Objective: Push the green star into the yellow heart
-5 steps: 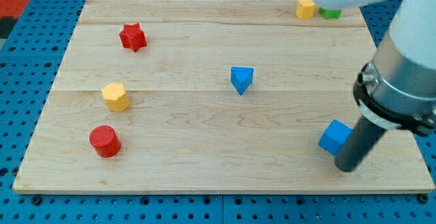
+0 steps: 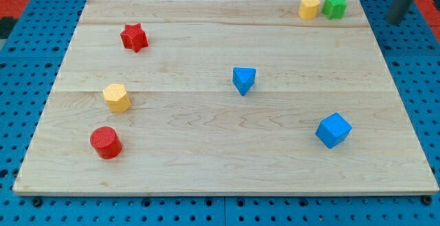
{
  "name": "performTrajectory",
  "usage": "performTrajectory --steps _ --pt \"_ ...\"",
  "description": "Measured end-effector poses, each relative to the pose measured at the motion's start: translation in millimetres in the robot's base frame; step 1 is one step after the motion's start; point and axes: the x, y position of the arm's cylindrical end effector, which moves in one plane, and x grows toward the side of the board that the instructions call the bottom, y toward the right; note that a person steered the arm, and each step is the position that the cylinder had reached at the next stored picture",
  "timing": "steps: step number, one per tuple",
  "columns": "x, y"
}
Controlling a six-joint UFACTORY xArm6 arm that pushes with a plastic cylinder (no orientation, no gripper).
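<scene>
Green star (image 2: 335, 5) sits at the view's top right corner of the surface (image 2: 206, 137), just about touching the yellow heart (image 2: 309, 7) on its left side; can see a narrow gap between them, so I'd judge the push as not done yet. The rod shows only as a dark bar at the view's top right edge, off the board; its tip (image 2: 394, 21) is right of the star and well clear of every block. That spot makes sense: it lies on the star's far side from the heart, so a leftward sweep from there would press the star into the heart. No jaws on this rig, just the bare rod, so nothing is held and there's no open or closed state to report. Everything else is far from the action: red star (image 2: 135, 37) top left, yellow hexagonal block (image 2: 117, 97) and red cylinder (image 2: 106, 142) at left, blue triangular block (image 2: 243, 80) mid-board, blue cube (image 2: 333, 130) lower right. None blocks a path to the pair.
</scene>
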Motion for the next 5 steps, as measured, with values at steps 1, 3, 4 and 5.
performTrajectory --steps 1,3,4,5 --pt "-22 -96" --pt "-61 -93" --pt "-45 -174" --pt "-34 -247"
